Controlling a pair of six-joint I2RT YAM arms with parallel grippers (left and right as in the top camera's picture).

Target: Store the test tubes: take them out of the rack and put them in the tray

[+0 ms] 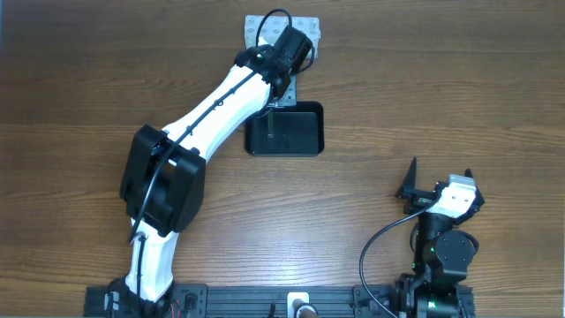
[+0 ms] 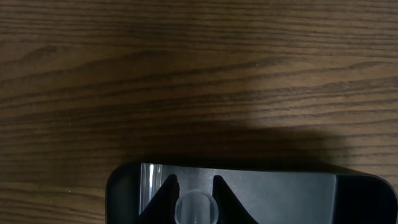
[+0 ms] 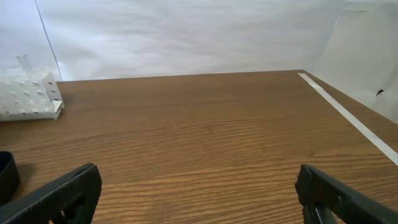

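The white test tube rack (image 1: 311, 26) stands at the table's far edge, partly under my left arm. Just in front of it lies the black tray (image 1: 313, 148). My left gripper (image 1: 281, 102) hangs over the tray's far end, shut on a clear test tube (image 2: 196, 209) whose round end shows between its fingers (image 2: 168, 194). The tray's rim (image 2: 124, 190) lies right below. My right gripper (image 1: 437, 181) stands open near its base, nothing between its fingers (image 3: 68, 190). The right wrist view shows the rack (image 3: 28, 96) far off with one tube (image 3: 23, 62) upright in it.
Bare wooden table surrounds the tray and rack. A strip of pale tape (image 3: 348, 112) runs along the table near its side edge. A white backdrop rises behind the table's far edge.
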